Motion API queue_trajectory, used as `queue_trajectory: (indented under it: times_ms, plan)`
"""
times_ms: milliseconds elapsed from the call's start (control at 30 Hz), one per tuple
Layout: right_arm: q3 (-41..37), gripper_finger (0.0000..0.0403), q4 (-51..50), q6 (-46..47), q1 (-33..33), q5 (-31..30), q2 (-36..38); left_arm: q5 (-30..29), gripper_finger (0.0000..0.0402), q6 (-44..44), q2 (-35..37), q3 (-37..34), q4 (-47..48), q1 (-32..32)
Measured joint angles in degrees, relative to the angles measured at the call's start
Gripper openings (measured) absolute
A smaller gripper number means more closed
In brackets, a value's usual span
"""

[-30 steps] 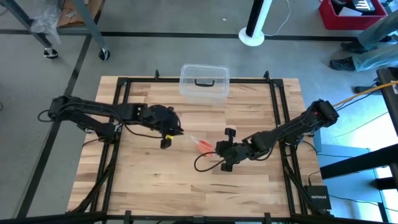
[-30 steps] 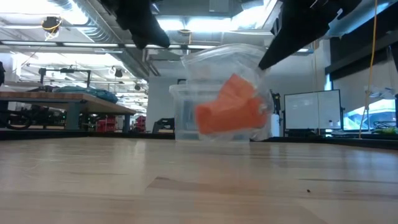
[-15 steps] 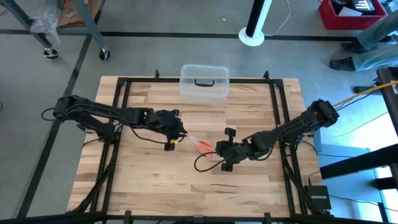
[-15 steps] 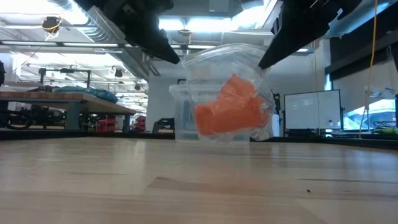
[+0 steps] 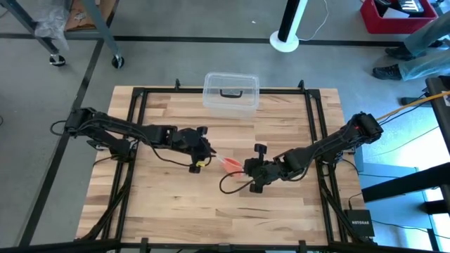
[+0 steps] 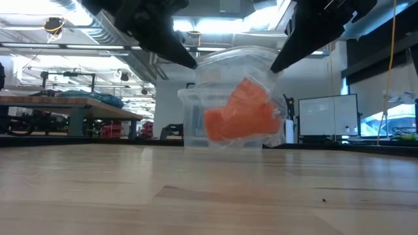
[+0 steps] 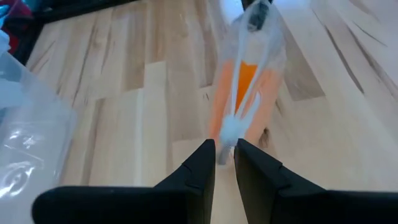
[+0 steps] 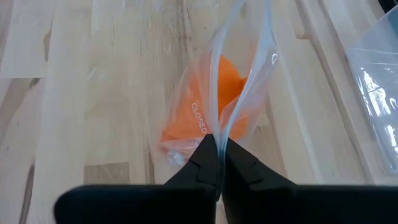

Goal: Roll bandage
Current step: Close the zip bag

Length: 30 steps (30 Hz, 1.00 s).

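Note:
The orange bandage (image 6: 240, 117) sits bunched inside a clear zip bag (image 6: 277, 104), which is held up off the table. It also shows in the left wrist view (image 7: 247, 93) and the right wrist view (image 8: 217, 93). My right gripper (image 5: 247, 171) is shut on the bag's right end. My left gripper (image 5: 207, 156) is at the bag's left end, its fingers close together with a bunched bit of plastic between them. My left gripper is around the bag's bunched white end (image 7: 227, 138), its two fingertips still a little open, coming from the table's left and slanting down. The bag stretches away from the fingers. My right gripper pinches the bag's edge (image 8: 219, 127) between its shut fingers, coming from the table's right and slanting down. The bag with the bandage hangs from it, clear of the table.
A clear plastic box (image 5: 230, 91) with a dark handle stands at the table's far edge, behind the bag; it also shows in both wrist views (image 7: 25, 143) (image 8: 379, 81). Bare wood lies around the bag and toward the near edge.
My left gripper has gone toward the table's right and a little toward the near edge, up to the bag's left end. The bag and my right gripper have kept still.

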State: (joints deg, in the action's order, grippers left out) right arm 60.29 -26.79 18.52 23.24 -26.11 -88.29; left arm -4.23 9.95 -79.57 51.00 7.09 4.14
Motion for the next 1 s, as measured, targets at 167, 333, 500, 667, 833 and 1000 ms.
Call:
queue_trajectory:
  times_ms: [167,333,500,667,833,1000]
  plan:
    - [0.0,0.0004,0.0,0.0,0.0,0.0,0.0,0.0,0.0054,0.0,0.0,0.0,0.9,0.0]
    - [0.0,0.0009,0.0,0.0,0.0,0.0,0.0,0.0,0.0049,0.8,0.0,0.0,0.8,0.0]
    - [0.0,0.0011,0.0,0.2,0.0,0.1,0.0,0.1,0.001,1.0,0.0,0.0,-1.3,0.0]
    - [0.0,0.0011,0.2,2.5,0.0,0.2,0.0,0.1,0.0003,0.9,0.0,0.0,-1.2,0.0]
    - [1.0,0.0021,-4.9,9.5,-0.5,3.2,0.2,0.2,0.0002,0.4,0.0,0.0,-1.1,0.0]
    - [9.7,0.0058,-23.7,11.6,-0.4,5.8,0.9,0.1,0.0001,0.3,0.0,0.0,-0.9,0.0]
